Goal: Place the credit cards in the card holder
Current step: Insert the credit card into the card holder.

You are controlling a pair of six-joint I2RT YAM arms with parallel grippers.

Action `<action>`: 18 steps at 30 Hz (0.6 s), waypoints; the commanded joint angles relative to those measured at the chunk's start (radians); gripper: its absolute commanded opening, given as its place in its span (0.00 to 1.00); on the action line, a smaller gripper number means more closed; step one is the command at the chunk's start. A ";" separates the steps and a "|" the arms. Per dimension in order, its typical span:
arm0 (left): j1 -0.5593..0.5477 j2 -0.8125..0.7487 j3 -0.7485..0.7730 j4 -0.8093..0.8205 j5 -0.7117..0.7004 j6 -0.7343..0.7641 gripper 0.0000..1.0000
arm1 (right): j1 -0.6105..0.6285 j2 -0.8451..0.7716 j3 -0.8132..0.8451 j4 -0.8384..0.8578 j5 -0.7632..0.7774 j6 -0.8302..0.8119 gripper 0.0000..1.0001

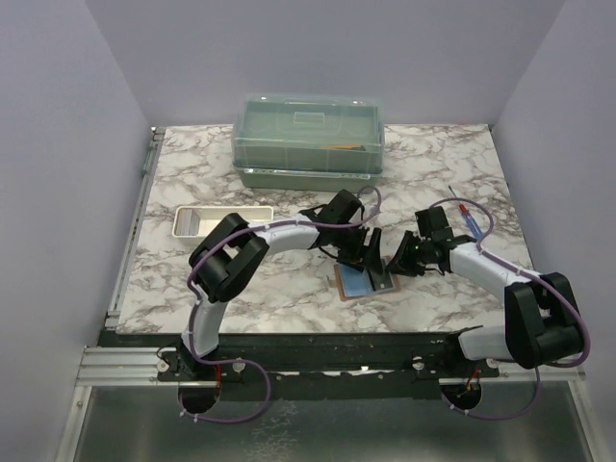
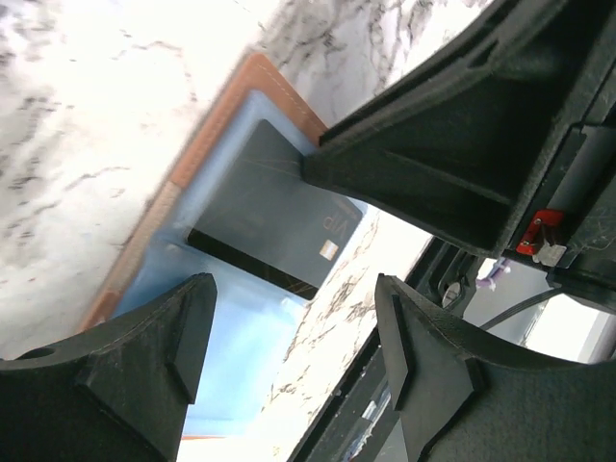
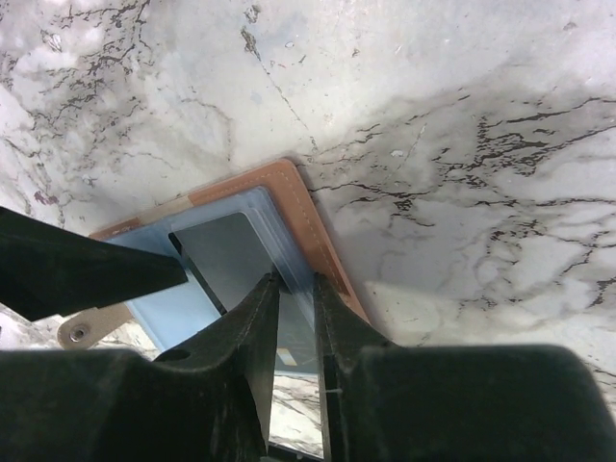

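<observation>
So it's a white marble-look table point(image 1: 241, 289) with grey veins. A big see-through green lidded box point(image 1: 308, 140) sits at the middle of the far edge. A long white tray point(image 1: 241, 223) lies in front of it, toward the left edge. The brown card holder point(image 1: 354, 286) lies open, blue inside up, midway along the near edge. A thin pen-like thing point(image 1: 472, 223) lies by the right edge.

One card holder point(image 1: 354, 285) (lying open), one dark card point(image 2: 262, 207), one tray point(image 1: 243, 219), one box point(image 1: 310, 135).
</observation>
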State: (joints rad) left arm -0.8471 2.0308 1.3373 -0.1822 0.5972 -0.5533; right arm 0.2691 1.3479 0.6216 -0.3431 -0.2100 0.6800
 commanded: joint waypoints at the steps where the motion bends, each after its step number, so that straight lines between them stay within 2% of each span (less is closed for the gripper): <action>1: 0.014 -0.018 0.006 -0.017 0.017 -0.020 0.73 | 0.007 -0.004 0.012 -0.031 0.006 -0.008 0.24; 6: 0.012 0.043 0.048 -0.013 0.045 -0.033 0.73 | 0.007 0.006 -0.019 0.015 -0.068 0.016 0.24; 10: 0.024 0.122 0.152 -0.011 0.047 -0.037 0.73 | 0.007 0.002 -0.045 0.090 -0.134 0.065 0.24; 14: 0.029 0.174 0.257 -0.011 0.067 -0.053 0.73 | 0.003 0.025 -0.015 0.079 -0.016 0.043 0.24; 18: 0.056 0.145 0.251 -0.014 0.069 -0.060 0.73 | -0.034 0.083 0.064 0.022 0.064 -0.024 0.24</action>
State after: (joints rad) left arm -0.7986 2.1906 1.5799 -0.2180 0.6273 -0.5930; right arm 0.2562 1.3785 0.6159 -0.3141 -0.2474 0.7055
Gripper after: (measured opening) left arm 0.730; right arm 0.240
